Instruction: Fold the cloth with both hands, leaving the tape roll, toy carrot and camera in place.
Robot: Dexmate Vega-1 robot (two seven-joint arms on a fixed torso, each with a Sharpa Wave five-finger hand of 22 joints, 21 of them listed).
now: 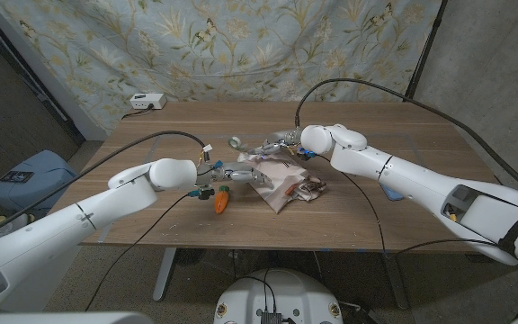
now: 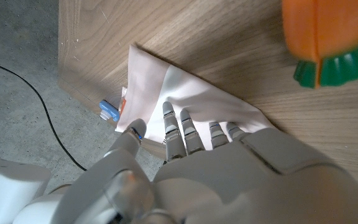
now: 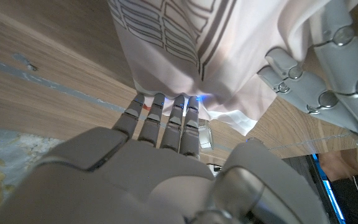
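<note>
The pale cloth (image 1: 281,184) lies bunched at the table's middle, its striped side in the right wrist view (image 3: 166,31). My left hand (image 1: 241,174) is open at its near-left edge, fingers (image 2: 185,130) extended over the fabric (image 2: 185,93). My right hand (image 1: 286,142) is open at the far edge, fingertips (image 3: 166,112) tucked into a fold, with the left hand (image 3: 328,68) opposite. The orange toy carrot (image 1: 222,200) (image 2: 325,37) lies just beside the left hand. The tape roll (image 1: 236,141) sits behind the hands. A crumpled brown-and-white patterned bundle rests at the cloth's right edge.
A white box (image 1: 148,102) sits at the table's (image 1: 403,135) far left corner. A blue item (image 1: 389,192) shows under my right forearm. Cables run along both arms. A patterned curtain hangs behind the table.
</note>
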